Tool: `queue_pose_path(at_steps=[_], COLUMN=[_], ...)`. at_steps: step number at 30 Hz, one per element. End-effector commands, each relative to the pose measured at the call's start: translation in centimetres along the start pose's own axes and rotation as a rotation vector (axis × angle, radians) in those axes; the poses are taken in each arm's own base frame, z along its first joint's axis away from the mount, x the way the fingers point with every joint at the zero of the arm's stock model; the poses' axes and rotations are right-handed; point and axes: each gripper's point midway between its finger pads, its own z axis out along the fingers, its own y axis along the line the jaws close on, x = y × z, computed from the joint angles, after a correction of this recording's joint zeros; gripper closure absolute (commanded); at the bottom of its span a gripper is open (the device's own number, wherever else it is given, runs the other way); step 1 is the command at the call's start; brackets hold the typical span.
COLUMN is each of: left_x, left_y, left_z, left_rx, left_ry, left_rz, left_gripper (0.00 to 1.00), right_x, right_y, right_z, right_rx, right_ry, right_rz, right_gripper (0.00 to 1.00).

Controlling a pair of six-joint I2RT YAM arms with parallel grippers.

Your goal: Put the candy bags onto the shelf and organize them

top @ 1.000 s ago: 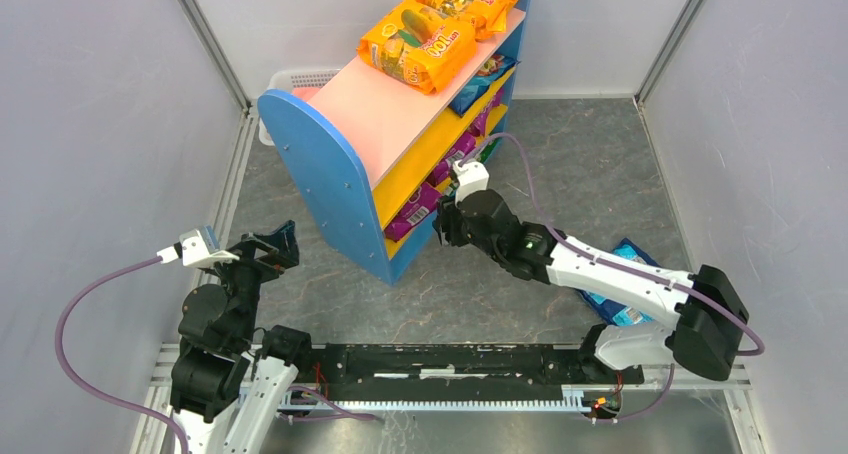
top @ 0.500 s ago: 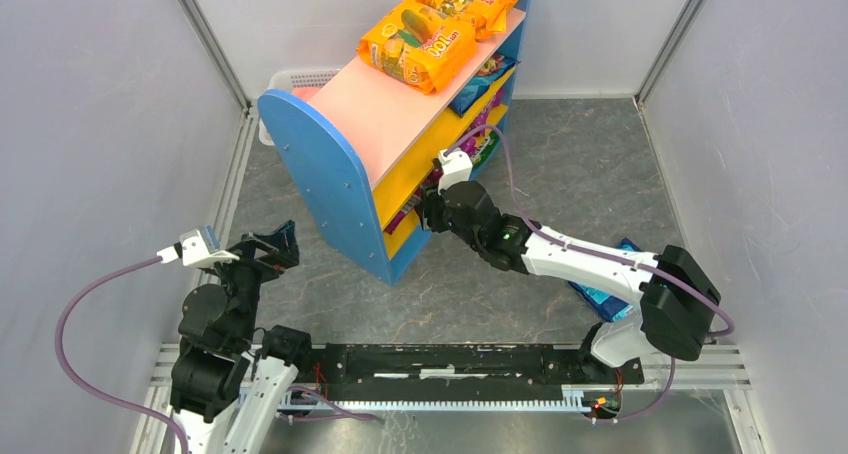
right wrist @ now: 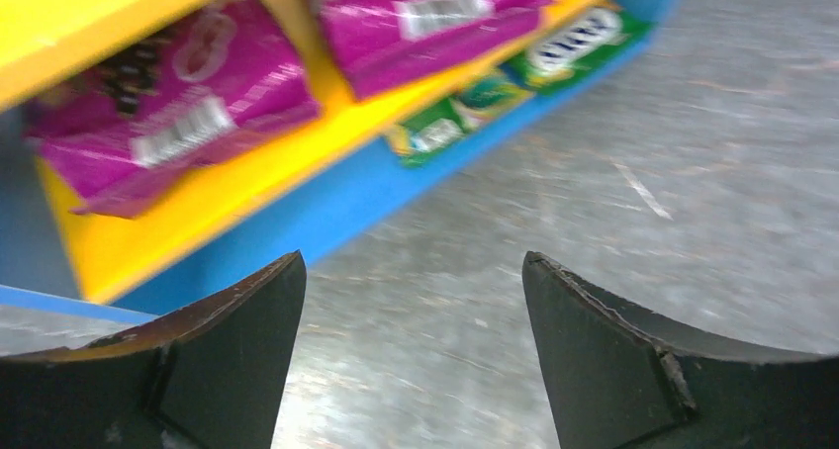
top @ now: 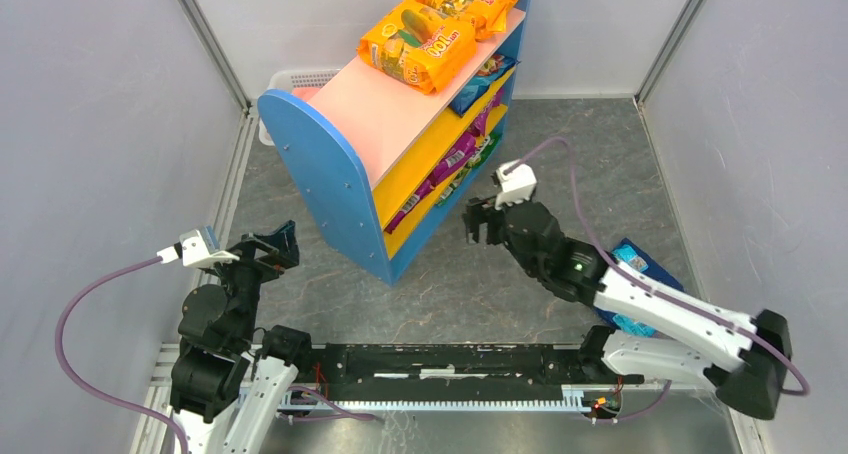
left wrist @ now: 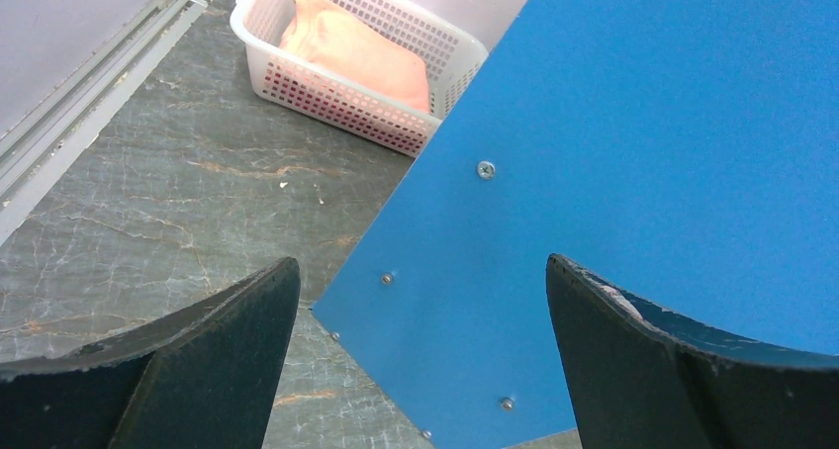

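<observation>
**Top external.** The shelf [top: 322,179] stands slantwise on the tabletop [top: 560,154]. Two orange bags [top: 418,46] lie on its pink top, and purple bags [top: 446,162] lie on the yellow boards. The right tool [top: 483,218] hangs just off the shelf's open front, apart from it, with its fingers spread and nothing between them. A blue bag [top: 646,264] lies on the tabletop to the right of that tool and nearer the front, partly covered by the right arm.

Half a second ago this tool was pushed in at the lower boards. Now it is drawn back clear of them, and the arm's elbow has swung out to the right. The left tool [top: 277,242] sits near the shelf's blue end panel, just as it did a second ago. From here it is too small to tell how far it gapes.

**Left wrist.** The left tool's fingers stand wide apart and empty. The blue end panel fills the space ahead of them. Beyond it is a white basket [left wrist: 341,105] with a plain pale-orange cloth-like thing inside; the panel cuts off part of the basket.

**Right wrist.** The dark fingers are spread, with bare tabletop between them. The shelf's lower corner lies ahead and to the left. Purple bags rest on the yellow board, and green bags [right wrist: 435,133] poke out at the bottom level. The whole view is smeared, so the lettering cannot be read.
</observation>
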Motion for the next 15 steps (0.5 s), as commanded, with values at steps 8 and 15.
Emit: queue_pose_path(at_steps=[8, 15], left_x=[-0.9, -0.7], left_y=[-0.4, -0.4], left_z=[-0.2, -0.1], left_rx=[0.026, 0.027], left_ry=[-0.037, -0.031], left_rz=[0.027, 0.027], left_gripper=[0.00, 0.00], right_x=[6.9, 13.0], right_y=[-16.5, -23.1], right_z=[-8.2, -9.7], right_rx=[0.718, 0.909], right_ry=[0.203, 0.320], right_rz=[-0.155, 0.106], right_gripper=[0.02, 0.02])
